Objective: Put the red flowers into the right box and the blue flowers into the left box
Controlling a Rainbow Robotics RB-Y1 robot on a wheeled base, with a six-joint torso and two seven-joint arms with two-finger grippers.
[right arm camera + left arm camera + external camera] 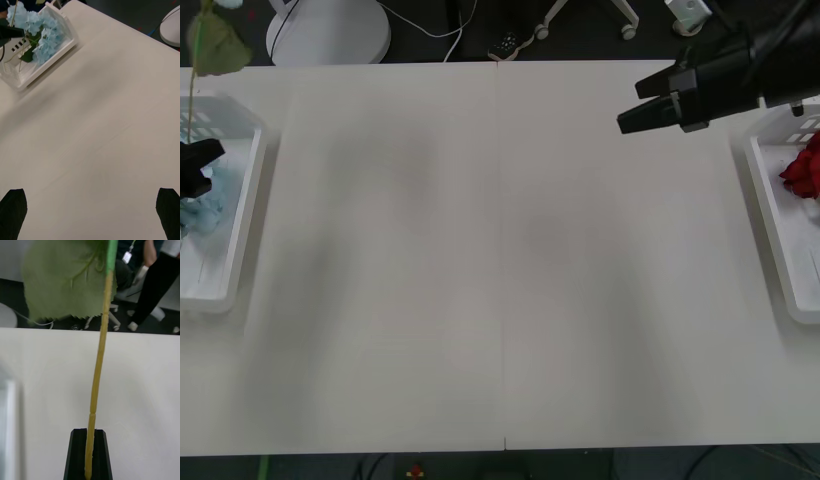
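Placing step: black left gripper [89, 455] pinched on thin yellow-green stem [98, 363] of pale-blue flower cluster [39, 35], over rounded white tray [242, 205] at far left; next, release; right gripper [650, 105] wide, empty, nr straight-rimmed white tray [770, 225] w/ red rose [805, 168].

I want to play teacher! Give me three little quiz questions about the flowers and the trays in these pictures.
1. True or false: the left hand is shut on a thin yellow-green flower stem.
2. Which flowers lie in the straight-rimmed white plastic tray? A) pale-blue clusters B) deep-red roses
3. Fill in: the right hand, held above the table, has its fingers ____.

Key: 1 true; 2 B; 3 open.
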